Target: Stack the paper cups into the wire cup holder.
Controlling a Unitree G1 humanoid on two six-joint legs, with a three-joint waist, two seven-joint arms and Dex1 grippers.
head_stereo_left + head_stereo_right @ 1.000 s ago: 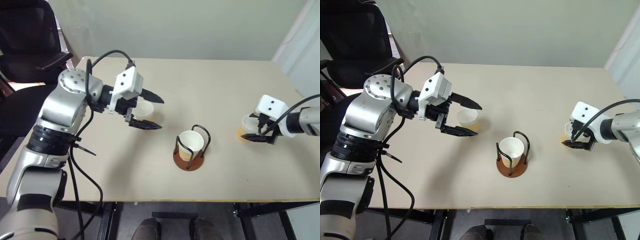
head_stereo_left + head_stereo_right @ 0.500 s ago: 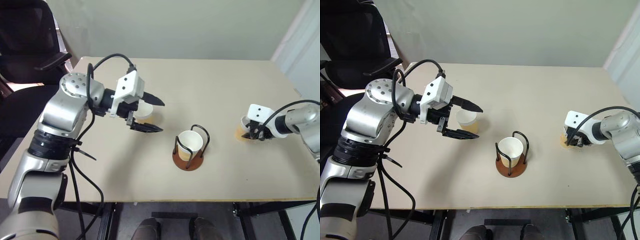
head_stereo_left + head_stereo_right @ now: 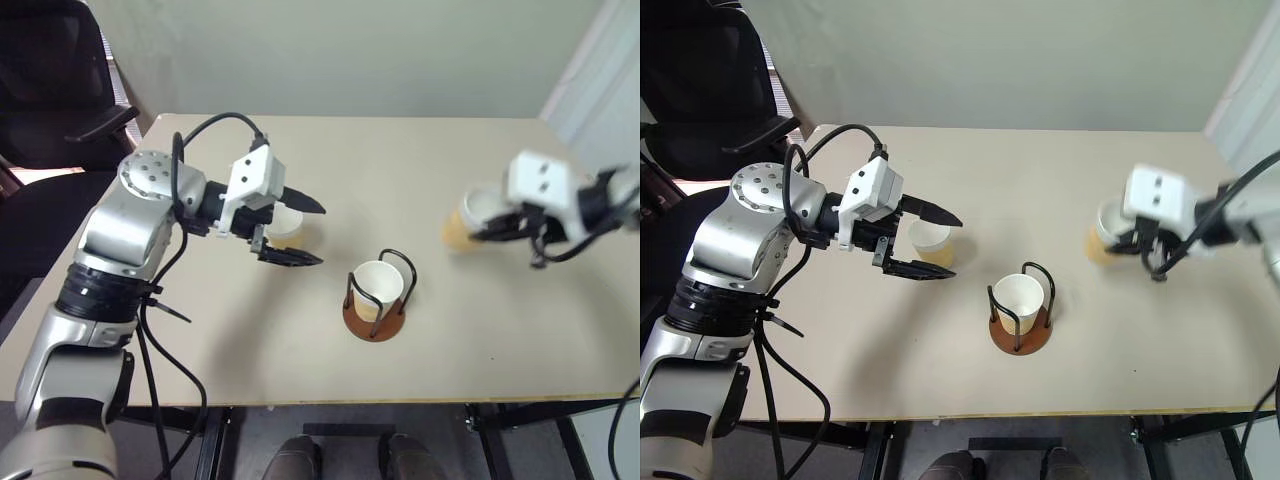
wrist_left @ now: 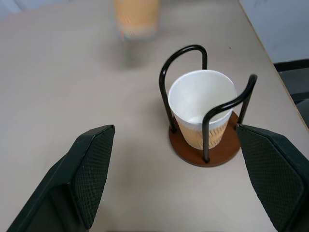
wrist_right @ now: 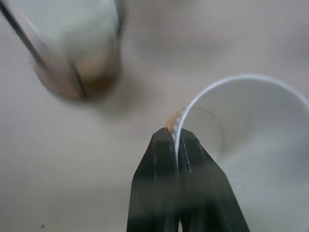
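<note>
Paper cups: three small tapered cups, smooth white inside with rolled white rims, tan-orange outside.
Cup in holder [image 3: 379, 289]: stands upright inside the wire loops, mouth up, nothing in it.
Cup by left arm [image 3: 933, 243]: stands upright on the table, seen between the left claw's two fingers from above; whether they touch it cannot be told.
Cup in right claw [image 3: 470, 219]: tilted, off the table to the right of the holder, well apart from it; its thin wall near the rim is pinched between the fingers, one inside and one outside, seen closely in the right wrist view [image 5: 251, 145].
Wire cup holder [image 3: 375, 318]: round reddish-brown disc base with thin black wire loops standing upright, near the middle of the table toward the front edge; one cup sits in it.
Left claw [image 3: 923, 241]: two black fingers with a fine dimpled texture on the pads [image 4: 94, 169], spread wide, nothing gripped; in the left wrist view the holder [image 4: 205, 145] lies between and beyond them.
Right claw [image 5: 176, 145]: black fingers closed tight on the cup's wall, holding the cup.
Table [image 3: 250, 340]: flat, matte, pale beige top, rectangular.
Chair [image 3: 40, 90]: black office chair with an armrest, beyond the table's left corner.
</note>
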